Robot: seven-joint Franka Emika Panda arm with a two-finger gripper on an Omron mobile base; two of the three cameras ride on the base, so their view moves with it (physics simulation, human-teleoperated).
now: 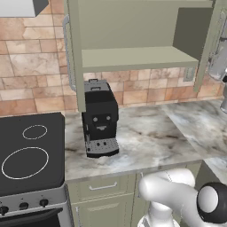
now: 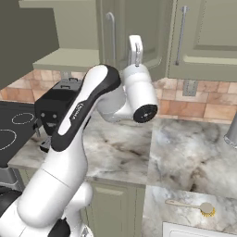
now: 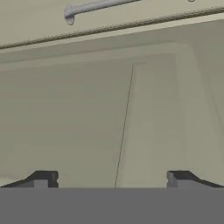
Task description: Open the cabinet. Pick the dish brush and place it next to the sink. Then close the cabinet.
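Observation:
The cabinet [image 1: 133, 57] stands open, its plain shelf bare, with the left door [image 1: 75, 53] and the right door [image 1: 208, 44] swung out. The dish brush [image 2: 190, 206], pale handle and yellow bristles, lies flat on the marble counter just above the white sink rim [image 2: 194, 230]. My arm reaches up to the right door [image 2: 139, 28], with the hand close beside its silver bar handle [image 2: 111, 37]. In the hand view my gripper [image 3: 111, 179] is open and holds nothing. Its fingertips [image 3: 41, 179] are wide apart before a green panel, the handle [image 3: 100, 6] across the top.
A black coffee machine [image 1: 100, 117] stands on the counter [image 1: 146, 137] under the cabinet's left side. A black cooktop [image 1: 29, 150] lies to the left. Another closed wall cabinet [image 2: 208, 37] hangs to the right. Low drawer fronts [image 1: 102, 186] run below the counter edge.

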